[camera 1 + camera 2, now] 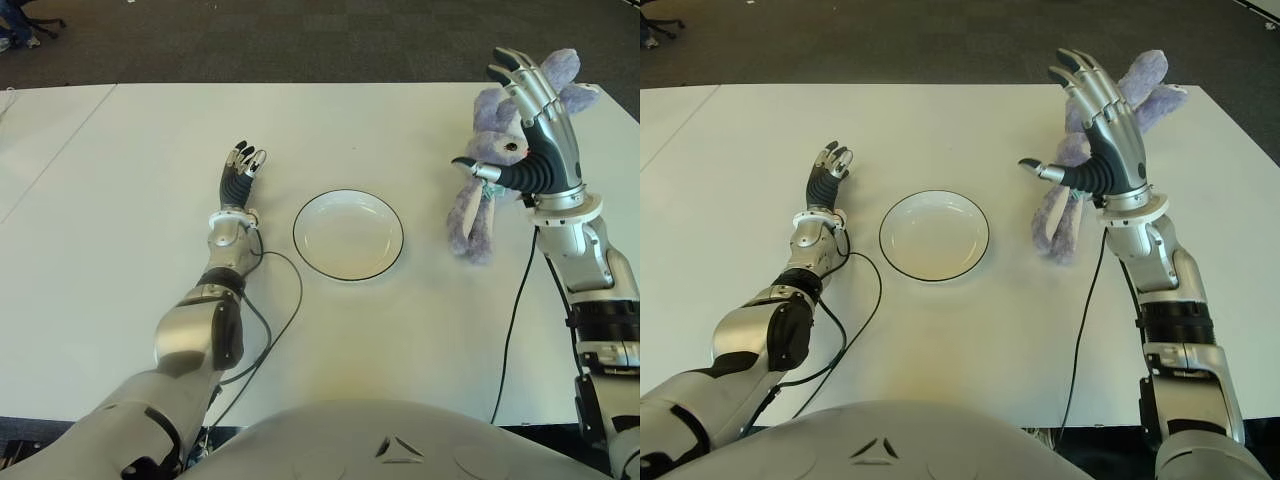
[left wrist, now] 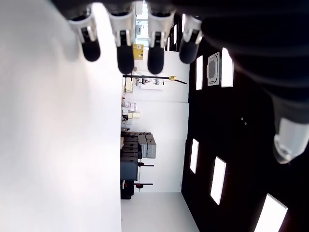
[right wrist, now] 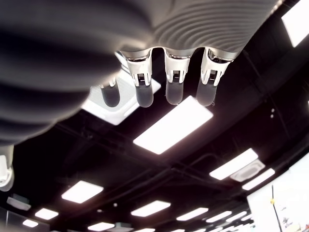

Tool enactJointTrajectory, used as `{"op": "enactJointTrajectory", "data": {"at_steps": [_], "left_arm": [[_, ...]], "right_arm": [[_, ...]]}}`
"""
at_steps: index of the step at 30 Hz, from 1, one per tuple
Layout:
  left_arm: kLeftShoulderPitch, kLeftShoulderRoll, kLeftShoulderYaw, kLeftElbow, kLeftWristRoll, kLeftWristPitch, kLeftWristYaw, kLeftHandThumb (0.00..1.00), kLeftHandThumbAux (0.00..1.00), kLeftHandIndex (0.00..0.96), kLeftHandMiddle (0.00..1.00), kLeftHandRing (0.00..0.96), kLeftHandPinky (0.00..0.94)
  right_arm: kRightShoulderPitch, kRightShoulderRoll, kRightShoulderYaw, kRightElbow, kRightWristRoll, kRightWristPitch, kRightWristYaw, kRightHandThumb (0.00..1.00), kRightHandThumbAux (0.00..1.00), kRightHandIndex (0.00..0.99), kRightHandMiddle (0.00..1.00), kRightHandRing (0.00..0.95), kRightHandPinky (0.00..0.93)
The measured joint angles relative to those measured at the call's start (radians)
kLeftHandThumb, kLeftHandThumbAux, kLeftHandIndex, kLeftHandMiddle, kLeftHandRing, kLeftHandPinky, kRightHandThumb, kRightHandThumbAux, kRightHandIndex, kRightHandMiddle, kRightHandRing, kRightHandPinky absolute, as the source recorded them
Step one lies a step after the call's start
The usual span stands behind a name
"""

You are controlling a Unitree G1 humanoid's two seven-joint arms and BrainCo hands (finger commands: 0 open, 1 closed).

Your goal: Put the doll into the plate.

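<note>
Risk is sitting mostly on the far side of the plate [image 1: 348, 235], taken here as the landmark; going from its left, the left hand [image 1: 241, 172] is showing just to the left of the plate over the counter [image 1: 120, 200], its fingers extending and holding nothing, a cable [image 1: 275, 320] looping from its wrist toward the plate's near-left; that loop is looking like it could snag if this arm were to sweep across. The plate itself is lying bare, so the doll is not yet in it. To the right of the plate, the doll [image 1: 478, 210] is resting on the counter with its legs pointing toward me, its head hidden partly behind the right hand [image 1: 525, 125]; that hand is spreading wide, fingers straight and thumb pointing toward the plate, gripping nothing. Whether the palm is touching the doll I cannot tell. Likely failures, as I am judging them: the soft toy tipping away from the plate under a push from the open fingers; the fingers closing on an ear only, leaving the body dangling and slipping; the doll draping over the rim instead of settling inside.
</note>
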Motion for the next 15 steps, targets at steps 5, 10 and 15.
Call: {"op": "enactJointTrajectory", "data": {"at_steps": [5,10,15], "left_arm": [[0.0,0.0,0.0,0.0,0.0,0.0,0.0,0.0,0.484,0.11,0.137,0.123,0.098],[0.0,0.0,0.0,0.0,0.0,0.0,0.0,0.0,0.492,0.116,0.143,0.128,0.102],[0.001,0.0,0.0,0.0,0.0,0.0,0.0,0.0,0.495,0.113,0.138,0.121,0.087]], "right_arm": [[-0.104,-0.022,0.019,0.193,-0.085,-0.005,-0.126,0.183,0.424,0.076,0.017,0.005,0.047],[-0.151,-0.045,0.038,0.283,-0.14,-0.009,-0.23,0.187,0.444,0.077,0.023,0.005,0.039],[-0.169,-0.055,0.058,0.336,-0.163,-0.012,-0.294,0.19,0.456,0.078,0.025,0.007,0.038]]}}
